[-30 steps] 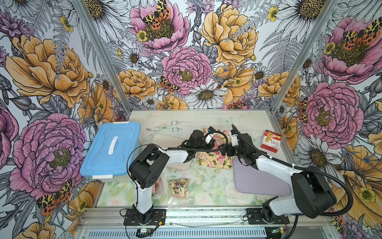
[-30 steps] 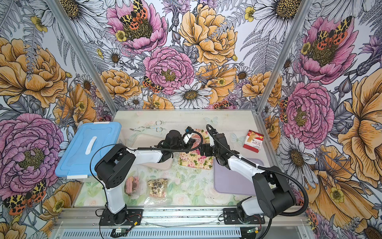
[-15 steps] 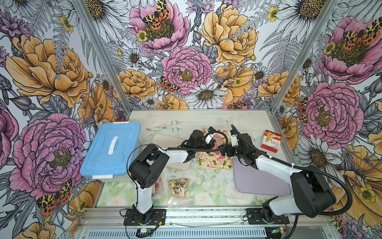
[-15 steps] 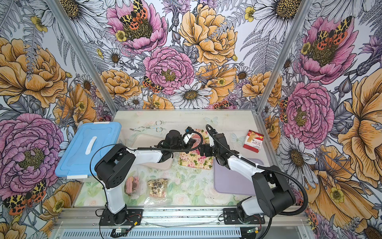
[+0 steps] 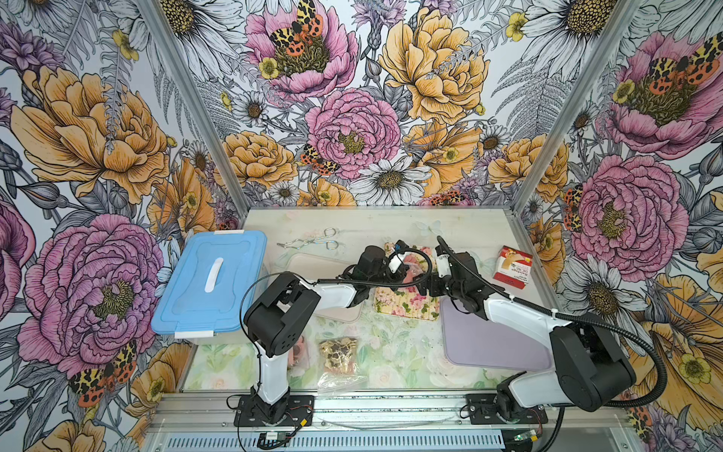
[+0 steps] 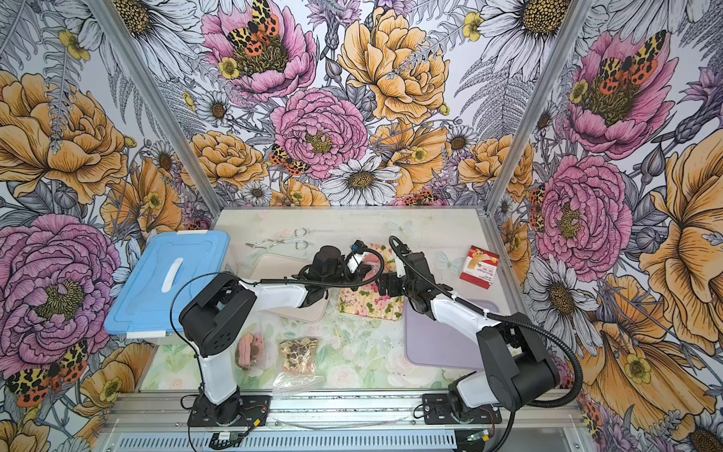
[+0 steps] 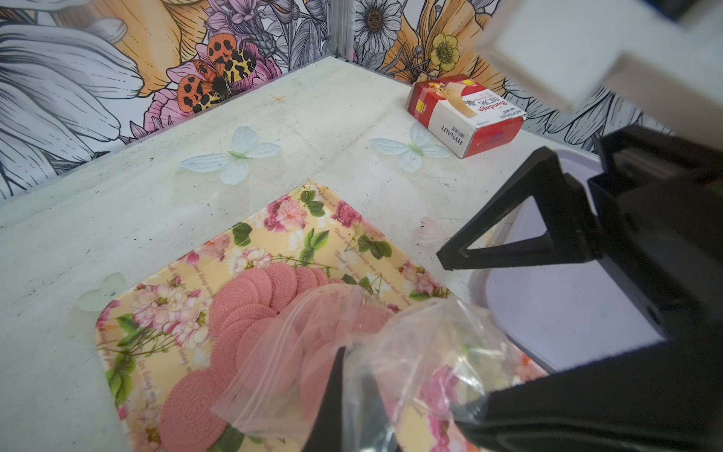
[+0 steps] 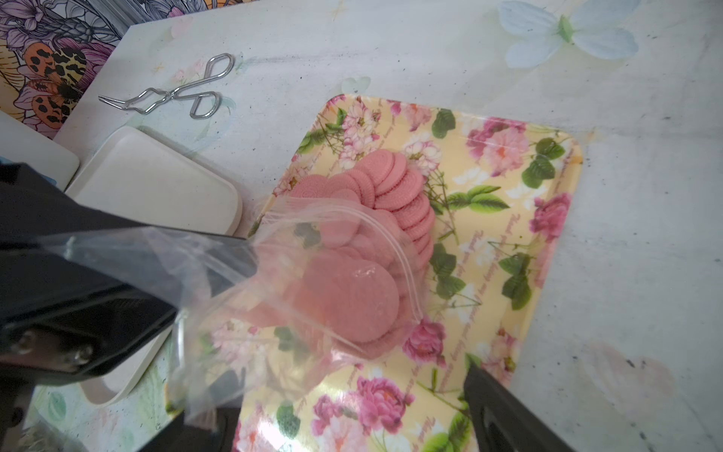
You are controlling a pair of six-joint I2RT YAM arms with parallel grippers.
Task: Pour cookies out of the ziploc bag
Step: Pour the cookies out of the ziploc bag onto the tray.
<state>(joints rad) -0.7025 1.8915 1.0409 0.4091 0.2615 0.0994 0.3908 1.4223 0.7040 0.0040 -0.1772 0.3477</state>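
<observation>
My left gripper (image 7: 352, 364) is shut on the clear ziploc bag (image 7: 410, 344), which it holds tilted over the floral tray (image 7: 164, 352), mouth down. Pink round cookies (image 8: 391, 184) lie overlapping on the tray, and several more cookies (image 8: 352, 297) show through the plastic at the bag's mouth. My right gripper (image 8: 340, 411) stands open close beside the bag, one finger (image 7: 528, 235) on each side of its crumpled upper part, gripping nothing. In both top views the two grippers (image 5: 403, 270) (image 6: 385, 287) meet over the tray's middle.
Two more bags of cookies (image 6: 297, 354) (image 6: 250, 348) lie near the front, by the left arm's base. A beige tray (image 5: 321, 270) sits left of the floral one and a purple tray (image 5: 497, 340) to its right. Blue-lidded box (image 5: 211, 281), metal tongs (image 5: 313, 242), red carton (image 5: 512, 268).
</observation>
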